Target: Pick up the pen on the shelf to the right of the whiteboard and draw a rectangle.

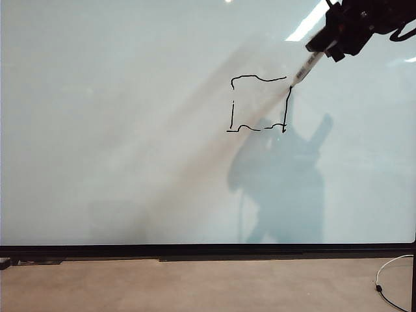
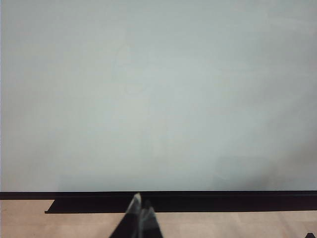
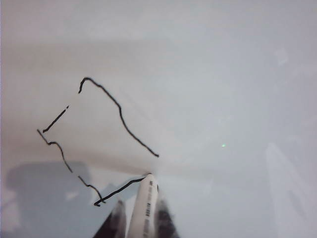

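High on the whiteboard (image 1: 130,130), the right gripper (image 1: 335,44) clamps the slim white pen (image 1: 307,68), dark tip touching the wobbly, gapped black rectangle (image 1: 259,104) at its upper right corner. Left gripper (image 2: 140,210) sits closed, empty, below the board's frame.

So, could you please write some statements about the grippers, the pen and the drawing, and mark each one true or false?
1. The right gripper holds the pen. True.
2. The pen tip is at the lower left corner of the rectangle. False: it is at the upper right corner, on the top of the right side.
3. The rectangle is a clean closed outline. False: its lines are wobbly and there are gaps, for example on the left side.
4. The left gripper is shut and holds nothing. True: it sits low in front of the whiteboard, away from the drawing.
5. The drawing is in black ink. True.
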